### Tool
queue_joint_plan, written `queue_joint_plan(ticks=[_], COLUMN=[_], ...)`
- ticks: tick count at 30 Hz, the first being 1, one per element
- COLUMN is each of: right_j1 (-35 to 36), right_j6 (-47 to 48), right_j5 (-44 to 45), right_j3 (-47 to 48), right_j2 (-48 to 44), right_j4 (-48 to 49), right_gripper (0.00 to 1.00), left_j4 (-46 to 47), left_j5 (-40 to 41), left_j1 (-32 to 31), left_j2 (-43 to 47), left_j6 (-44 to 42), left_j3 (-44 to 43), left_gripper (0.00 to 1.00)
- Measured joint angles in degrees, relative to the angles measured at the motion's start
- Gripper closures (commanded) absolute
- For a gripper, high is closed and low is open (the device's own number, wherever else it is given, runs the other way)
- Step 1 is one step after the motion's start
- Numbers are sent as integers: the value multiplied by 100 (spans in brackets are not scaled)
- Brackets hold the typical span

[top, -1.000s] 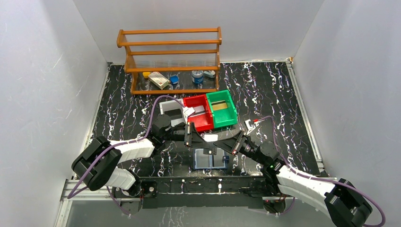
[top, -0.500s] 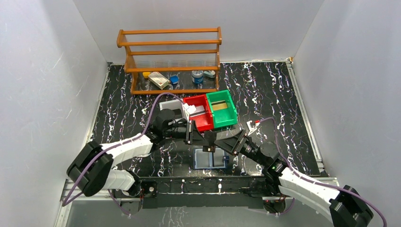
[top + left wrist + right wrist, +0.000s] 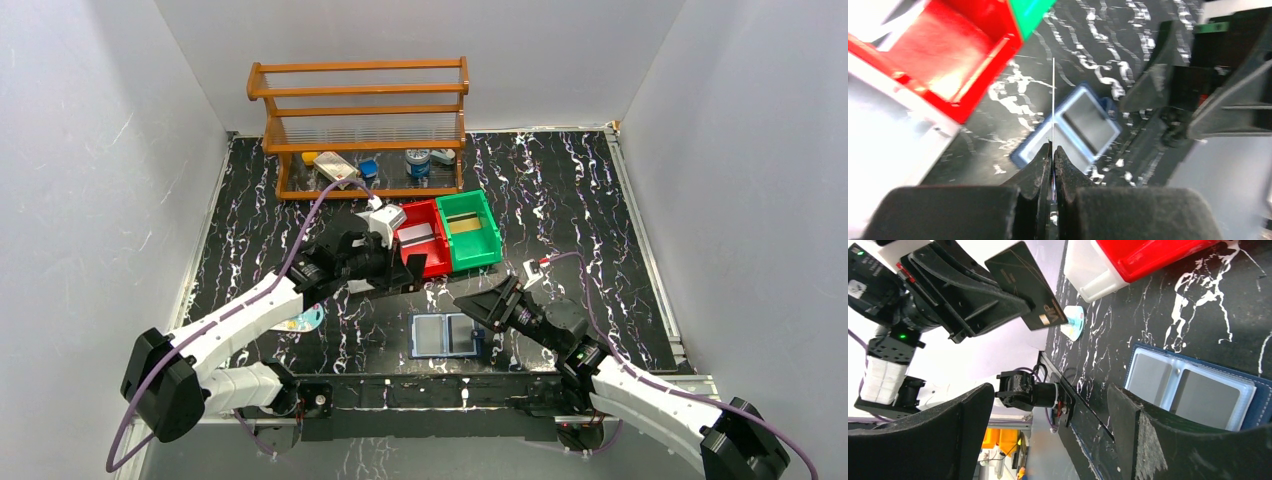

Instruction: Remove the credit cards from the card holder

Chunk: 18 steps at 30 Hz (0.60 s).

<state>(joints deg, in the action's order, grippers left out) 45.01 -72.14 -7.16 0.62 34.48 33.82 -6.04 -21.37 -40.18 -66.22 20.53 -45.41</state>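
Currently, stock of the bench as I hold it.

Item, left claw point(image 3: 410, 268): pressed together on a dark card point(image 3: 1024, 286), gripped by one edge and seen from my left wrist as a thin pale line. It hangs just in front of the red bin point(image 3: 432, 262).

Item, right claw point(image 3: 478, 302): spread wide, pinching nothing, poised just above the card holder point(image 3: 445, 335).

Item, card holder: lying open and flat on the table near my bases, pale blue faces up. Two grey rectangles show under its clear sleeves. I judge them to be cards, so the task is part done.

Step in hand, as I judge it: put the dark card away, likely into the white bin; the red one has a pale card in it. Done well: carry it over the near wall, level it above the open mouth, lower, then part the jaws. A release from height could let a thin card skate out.

Surroundings: green bin point(image 3: 480, 252) touching the red one on its right; white bin point(image 3: 1083, 272) on its left, mostly under my left arm; white oval packet point(image 3: 300, 322) beside my left forearm; wooden rack point(image 3: 360, 110) well apart at the back.

In the way: the white bin's near wall; my own purple cable point(image 3: 320, 215); my right claw close by.
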Motion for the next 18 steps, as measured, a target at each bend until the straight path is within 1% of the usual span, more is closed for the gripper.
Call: queue_joint_plan(ticks=[4, 8, 18], right_j1=[0, 0, 0], right_j6=[35, 55, 85], right_j5=[57, 103, 229], right_j3=[0, 0, 0], right_j2=[0, -7, -37], right_j4=[-138, -278, -439], right_gripper=[7, 6, 5], left_j4=[-562, -841, -905], left_j5=[789, 1456, 2745], left_j1=[0, 0, 0], left_j2=[0, 0, -118], left_j6=[-754, -1493, -3724], left_j3=[-286, -424, -457], left_gripper=[100, 100, 100])
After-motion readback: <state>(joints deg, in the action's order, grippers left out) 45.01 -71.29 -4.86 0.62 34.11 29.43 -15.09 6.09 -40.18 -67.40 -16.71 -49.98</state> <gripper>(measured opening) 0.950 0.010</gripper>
